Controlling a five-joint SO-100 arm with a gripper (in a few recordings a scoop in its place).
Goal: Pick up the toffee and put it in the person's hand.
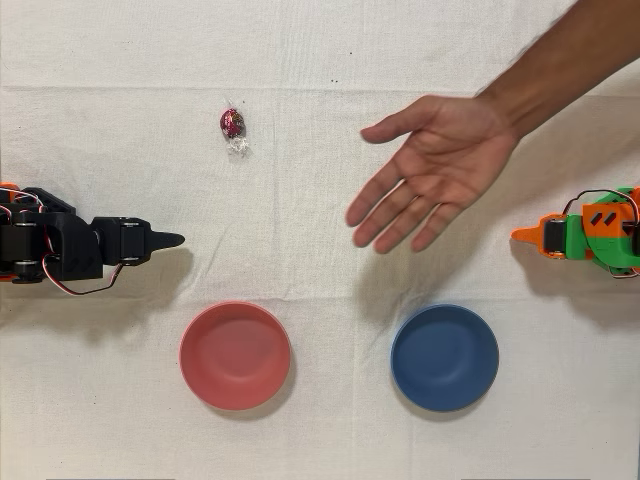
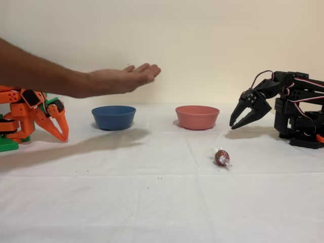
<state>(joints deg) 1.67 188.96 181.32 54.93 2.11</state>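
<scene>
Overhead and fixed views of the table at the outset of the task. The toffee (image 1: 233,125) lies on the white cloth (image 1: 320,440), untouched, in the far-left part of the overhead view; in the fixed view it sits in the foreground, right of centre (image 2: 221,158). The black arm's gripper (image 2: 242,120) hangs near its base, well apart from the sweet, jaws shut and holding nothing. The person's hand (image 1: 435,170) waits palm-up above the cloth, right of centre in the overhead view, empty. A pink bowl (image 1: 235,355) and a blue bowl (image 1: 444,357) stand along the near edge in the overhead view. The orange arm (image 1: 590,235) is idle. Judged progress: nothing done; approach, grasp, carry and release all remain.
</scene>
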